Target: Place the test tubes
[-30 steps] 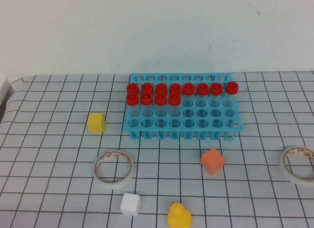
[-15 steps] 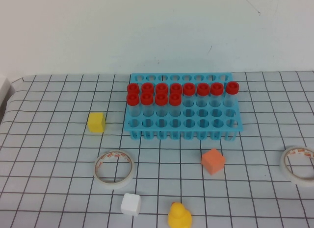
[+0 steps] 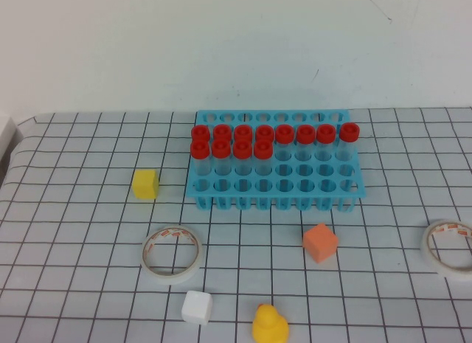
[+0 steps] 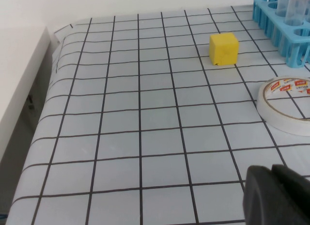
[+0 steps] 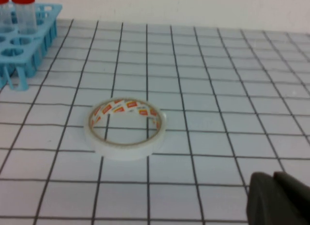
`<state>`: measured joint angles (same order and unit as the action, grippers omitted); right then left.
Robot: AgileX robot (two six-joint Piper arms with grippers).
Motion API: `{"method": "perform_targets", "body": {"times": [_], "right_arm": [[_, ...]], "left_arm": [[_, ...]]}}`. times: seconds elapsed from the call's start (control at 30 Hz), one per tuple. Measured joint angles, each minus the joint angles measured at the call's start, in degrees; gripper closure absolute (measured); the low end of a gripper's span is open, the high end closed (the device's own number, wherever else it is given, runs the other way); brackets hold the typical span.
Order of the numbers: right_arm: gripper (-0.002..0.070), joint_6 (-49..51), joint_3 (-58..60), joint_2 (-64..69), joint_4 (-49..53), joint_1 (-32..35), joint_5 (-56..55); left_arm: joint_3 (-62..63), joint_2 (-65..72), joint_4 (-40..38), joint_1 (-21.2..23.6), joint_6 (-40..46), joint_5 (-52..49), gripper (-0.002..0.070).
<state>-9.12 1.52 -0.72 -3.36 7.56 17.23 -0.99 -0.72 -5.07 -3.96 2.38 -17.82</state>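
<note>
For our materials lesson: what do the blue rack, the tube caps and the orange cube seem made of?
Blue rack: probably moulded plastic; uniform bright colour, thin walls. Tube caps: smooth red plastic. Orange cube: matte, perhaps foam or painted wood. Both shut, left hand hangs short of the left tape roll, right hand short of the right tape roll.

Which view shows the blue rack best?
The high view: the whole rack with its tubes. Left wrist view catches one corner; right wrist another. Left hand and right hand, both shut, hang above the table.
</note>
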Motion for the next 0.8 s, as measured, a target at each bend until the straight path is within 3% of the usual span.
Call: {"method": "perform_targets", "body": {"times": [0.23, 0.8], "right_arm": [[0.0678, 5.8, -0.2, 0.0, 3.9, -3.3, 1.8], [0.0678, 6.5, -0.3, 0.0, 4.8, -3.5, 2.1]], "left_arm": [[0.0, 0.0, 0.0, 0.0, 0.0, 0.0, 0.0675], [0.0, 0.0, 0.0, 0.0, 0.4, 0.0, 0.0675]]}}
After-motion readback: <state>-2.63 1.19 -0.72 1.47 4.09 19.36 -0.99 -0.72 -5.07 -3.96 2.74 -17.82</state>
